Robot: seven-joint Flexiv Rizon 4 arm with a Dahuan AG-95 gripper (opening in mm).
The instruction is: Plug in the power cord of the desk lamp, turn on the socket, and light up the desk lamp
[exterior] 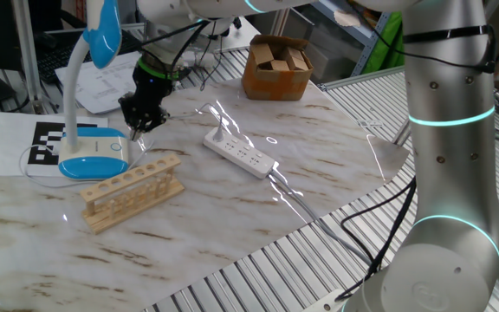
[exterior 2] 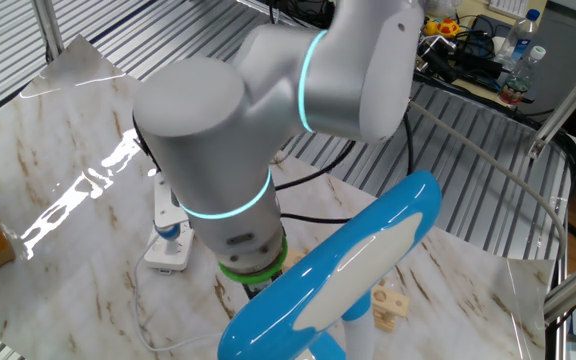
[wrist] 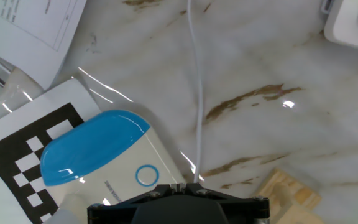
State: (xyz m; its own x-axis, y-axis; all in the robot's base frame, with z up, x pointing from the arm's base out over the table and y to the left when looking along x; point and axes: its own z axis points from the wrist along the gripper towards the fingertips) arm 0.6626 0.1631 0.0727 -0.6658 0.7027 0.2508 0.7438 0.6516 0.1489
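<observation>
The desk lamp stands at the table's left, with its blue-rimmed oval base on a checkerboard sheet and its blue head above. In the hand view the base shows a blue ring button. My gripper hangs just right of the base, and its fingers look shut, with nothing seen between them. The thin white power cord runs across the marble and passes under the gripper. The socket strip lies mid-table, and a small plug seems seated at one end of it.
A wooden test-tube rack lies in front of the lamp base, close to the gripper. A cardboard box stands at the back. Papers lie behind the lamp. The lamp head blocks much of the other fixed view.
</observation>
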